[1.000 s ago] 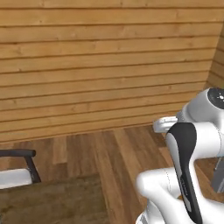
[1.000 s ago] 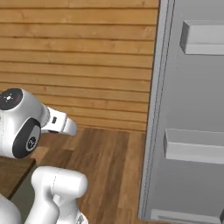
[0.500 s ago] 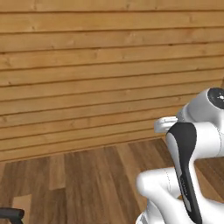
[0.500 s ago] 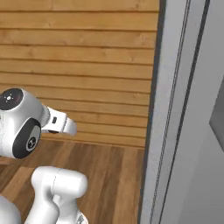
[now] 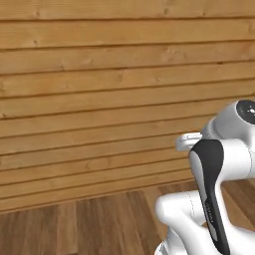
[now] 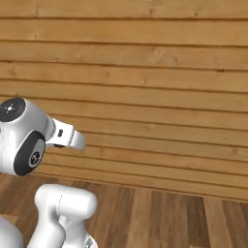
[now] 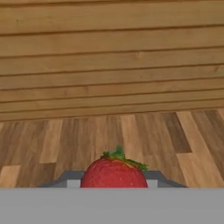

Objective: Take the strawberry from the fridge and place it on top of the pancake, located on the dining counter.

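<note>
Above bare plank floor (image 7: pixel 144 131) before a wooden wall (image 7: pixel 109 57) (plenty of room), hand (image 7: pixel 113 183) clamped on strawberry (image 7: pixel 113 174).

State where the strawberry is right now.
In the hand view the strawberry sits bottom centre, clamped in the gripper, above wooden floor.

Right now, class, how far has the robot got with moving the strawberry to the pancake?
Done: the strawberry is out of the fridge, gripped in the end effector. In hand: carrying it, facing a wooden plank wall and wood floor. Left: reach the dining counter and set it on the pancake.
</note>
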